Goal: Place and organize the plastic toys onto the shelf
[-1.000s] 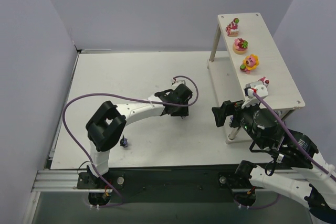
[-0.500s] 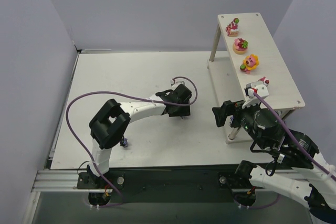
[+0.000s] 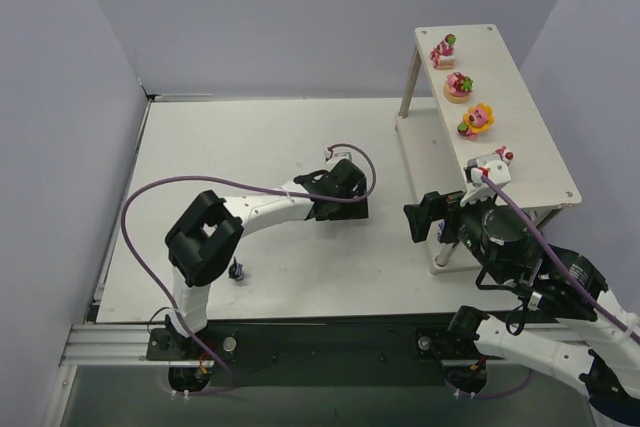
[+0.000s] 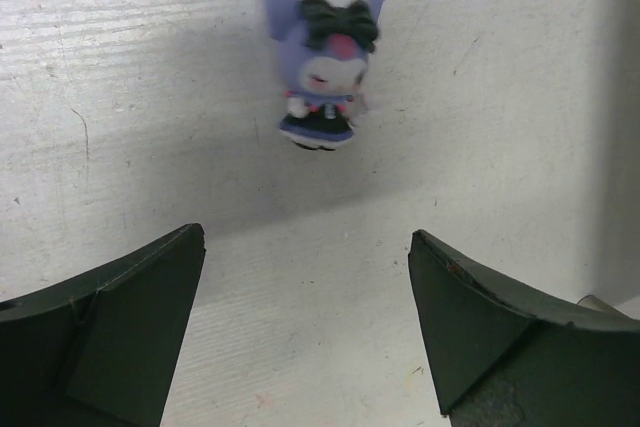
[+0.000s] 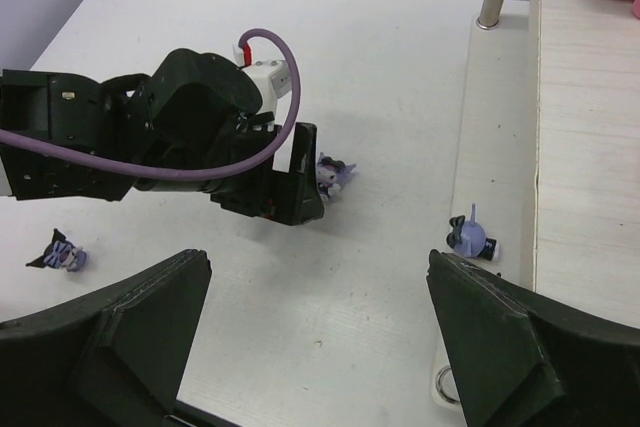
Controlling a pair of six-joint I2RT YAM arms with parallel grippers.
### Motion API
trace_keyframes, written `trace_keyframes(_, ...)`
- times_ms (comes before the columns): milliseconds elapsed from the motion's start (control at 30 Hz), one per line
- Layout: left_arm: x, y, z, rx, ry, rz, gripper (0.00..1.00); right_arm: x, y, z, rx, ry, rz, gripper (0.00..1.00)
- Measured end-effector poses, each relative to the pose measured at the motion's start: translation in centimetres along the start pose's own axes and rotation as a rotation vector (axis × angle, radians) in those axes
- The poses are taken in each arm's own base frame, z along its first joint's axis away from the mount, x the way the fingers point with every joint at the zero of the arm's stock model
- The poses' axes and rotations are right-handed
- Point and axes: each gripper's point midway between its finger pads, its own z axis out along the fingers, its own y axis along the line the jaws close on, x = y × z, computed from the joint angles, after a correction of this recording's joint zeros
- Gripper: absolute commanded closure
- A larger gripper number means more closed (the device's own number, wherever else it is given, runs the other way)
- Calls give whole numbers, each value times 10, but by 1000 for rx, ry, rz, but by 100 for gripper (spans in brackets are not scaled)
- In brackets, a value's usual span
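Note:
A purple toy (image 4: 322, 57) with dark ears stands upright on the white tabletop, just beyond the open left gripper (image 4: 305, 267) and touching neither finger. From the right wrist the same toy (image 5: 333, 174) shows beside the left gripper (image 5: 292, 192). My left gripper (image 3: 349, 211) is at mid-table. Another purple toy (image 5: 470, 237) lies on the shelf's lower board (image 5: 500, 97). A third (image 5: 57, 252) (image 3: 236, 270) is on the table near the left arm's base. Four bright toys (image 3: 458, 87) stand in a row on the shelf's top board (image 3: 530, 147). My right gripper (image 5: 320, 277) is open and empty.
The shelf (image 3: 415, 77) stands at the table's right edge on slim legs, with my right arm (image 3: 500, 242) low against its near end. Purple walls close off the left and back. A purple cable (image 3: 150, 197) loops off the left arm.
The left gripper has opened and let go of the purple toy, which now stands free on the table in front of it. The right arm has held still.

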Motion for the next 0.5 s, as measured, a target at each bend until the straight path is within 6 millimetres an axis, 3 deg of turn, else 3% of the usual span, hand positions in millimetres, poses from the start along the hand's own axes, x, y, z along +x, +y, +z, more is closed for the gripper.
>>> trace_keyframes(300,-12,0,-25,29,-53,-1,7,3,3,2,1,40,-24,5)
trace_keyframes(500,-32,10,-59,81,-129,-31,3,-12,24,13,-49,59,-75,5)
